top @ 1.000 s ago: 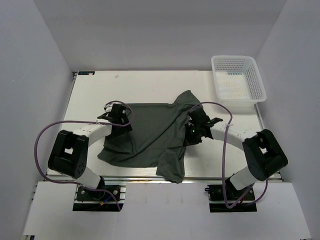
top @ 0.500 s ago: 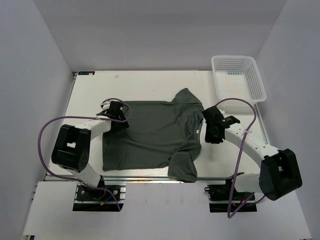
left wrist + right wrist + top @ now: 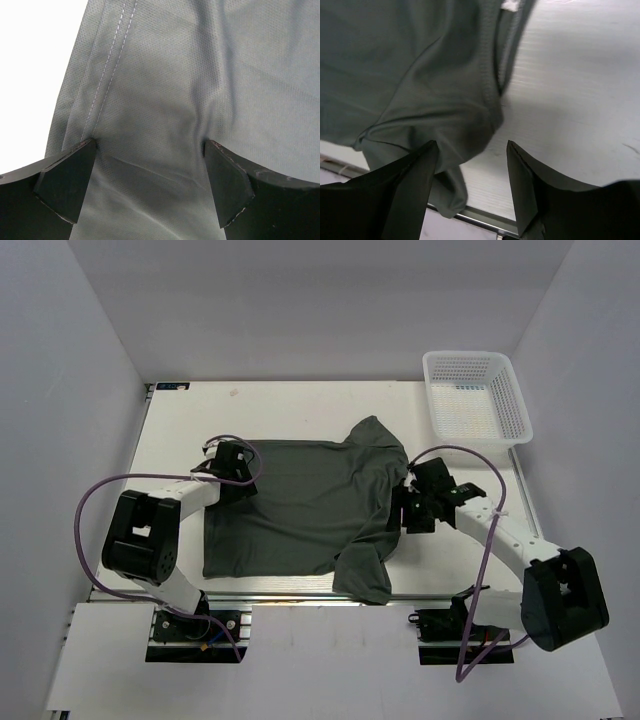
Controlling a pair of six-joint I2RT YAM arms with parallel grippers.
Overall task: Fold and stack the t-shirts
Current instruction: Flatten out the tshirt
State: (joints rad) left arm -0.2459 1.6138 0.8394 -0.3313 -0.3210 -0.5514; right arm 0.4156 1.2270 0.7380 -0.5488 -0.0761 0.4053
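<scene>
One dark grey-green t-shirt [image 3: 300, 505] lies spread nearly flat on the white table [image 3: 300, 405], between the two arms. We note one sleeve pointing to the far right and the other bunched at the near edge, where the cloth reaches the table's metal rail.

Left gripper [image 3: 236, 476]: it sits at the left border of the shirt. In the left wrist view its two fingers [image 3: 65, 185] stand wide apart, with cloth running under and between them and a stitched hem beside the left finger. Slight creases run up from both fingertips. We cannot tell whether the tips press on the cloth.

Right gripper [image 3: 410, 508]: it sits at the right border of the shirt, near the collar. In the right wrist view its jaws are spread wide. The left finger [image 3: 410, 190] is over the folded cloth edge and the right finger over bare table. A small light neck tag [image 3: 510, 5] shows at the top of that view.

White mesh basket [image 3: 512, 390]: far right corner, well apart from the shirt.
</scene>
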